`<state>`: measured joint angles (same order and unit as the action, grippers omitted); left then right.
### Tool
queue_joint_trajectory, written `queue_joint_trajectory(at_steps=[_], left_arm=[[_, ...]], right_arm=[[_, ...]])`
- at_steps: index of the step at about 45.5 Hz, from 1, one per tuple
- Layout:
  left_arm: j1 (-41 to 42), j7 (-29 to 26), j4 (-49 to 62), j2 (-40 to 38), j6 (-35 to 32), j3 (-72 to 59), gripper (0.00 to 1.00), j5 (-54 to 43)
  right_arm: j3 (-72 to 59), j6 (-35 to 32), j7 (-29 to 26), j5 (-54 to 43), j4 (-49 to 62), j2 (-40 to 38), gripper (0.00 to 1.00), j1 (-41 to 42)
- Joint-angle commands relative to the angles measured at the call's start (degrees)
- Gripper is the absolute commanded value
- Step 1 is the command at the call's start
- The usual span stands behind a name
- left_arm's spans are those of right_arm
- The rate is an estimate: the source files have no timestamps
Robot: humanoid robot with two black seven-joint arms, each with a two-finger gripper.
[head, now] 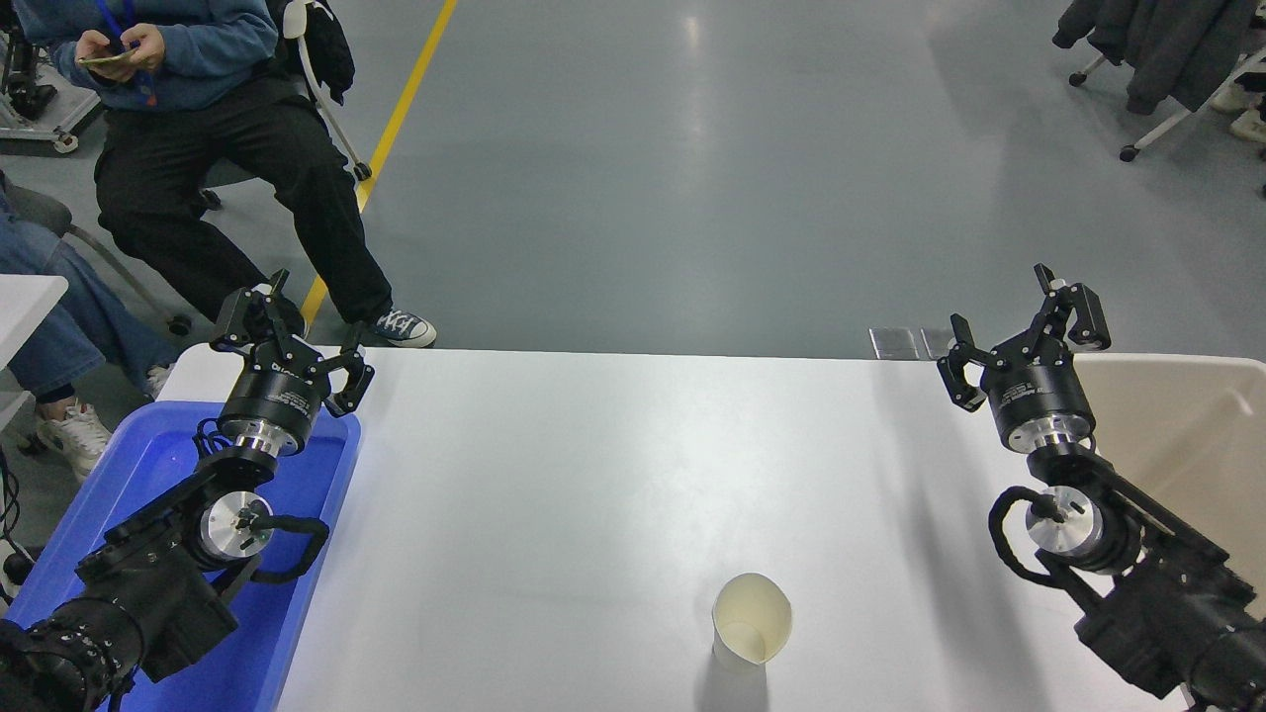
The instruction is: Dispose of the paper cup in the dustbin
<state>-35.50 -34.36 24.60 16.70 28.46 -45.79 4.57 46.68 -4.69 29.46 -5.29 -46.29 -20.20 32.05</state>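
Observation:
The paper cup [751, 618] stands upright on the white table [593, 475] near its front edge, right of centre, white with a cream inside and a slightly squashed rim. The dustbin [1187, 435], a large beige bin, sits at the table's right edge, partly cut off by the picture. My right gripper [1019, 321] is open and empty, raised near the table's far right edge, just left of the dustbin and far behind the cup. My left gripper [294, 331] is open and empty, parked over the far end of the blue tray.
A blue plastic tray [148, 465] lies along the table's left edge under my left arm. A seated person [198, 129] holding a phone and another person's legs [59, 307] are beyond the table's far left corner. Chairs with coats [1157, 49] stand far right.

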Motion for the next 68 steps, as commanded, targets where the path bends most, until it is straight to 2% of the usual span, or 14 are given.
queue_joint_trajectory(at_steps=[1,7,10,12,14,16,23,42,58,68], left_arm=[[-0.01,0.00,0.00,0.00,-0.07,0.00,1.00,0.00],[-0.01,0.00,0.00,0.00,0.02,0.00,1.00,0.00],[0.08,0.00,0.00,0.00,0.02,0.00,1.00,0.00],[-0.01,0.00,0.00,0.00,-0.07,0.00,1.00,0.00],[-0.01,0.00,0.00,0.00,0.02,0.00,1.00,0.00],[-0.01,0.00,0.00,0.00,0.02,0.00,1.00,0.00],[-0.01,0.00,0.00,0.00,0.02,0.00,1.00,0.00],[-0.01,0.00,0.00,0.00,0.02,0.00,1.00,0.00],[-0.01,0.00,0.00,0.00,-0.07,0.00,1.00,0.00],[-0.01,0.00,0.00,0.00,-0.07,0.00,1.00,0.00]], right_arm=[[-6.51,4.77,-3.27,-0.77,-10.74,-7.48,1.00,0.12],[-9.07,13.54,-3.45,-6.65,-17.59,-10.82,1.00,0.47],[-9.77,16.46,-5.28,-9.90,-21.20,-12.14,1.00,0.47],[-10.21,16.47,-8.00,-12.19,-22.96,-13.81,1.00,0.56],[-11.17,15.06,-13.71,-16.49,-24.98,-16.62,1.00,1.17],[-11.88,13.92,-15.75,-20.27,-25.95,-18.20,1.00,1.70],[-15.30,11.02,-15.58,-33.28,-29.64,-22.69,1.00,2.49],[-37.00,13.39,-15.05,-48.84,-37.12,-27.35,1.00,13.03],[-58.54,13.39,-14.26,-52.89,-37.38,-26.39,1.00,31.14],[-70.67,13.39,-12.85,-56.58,-36.77,-20.15,1.00,38.88]])
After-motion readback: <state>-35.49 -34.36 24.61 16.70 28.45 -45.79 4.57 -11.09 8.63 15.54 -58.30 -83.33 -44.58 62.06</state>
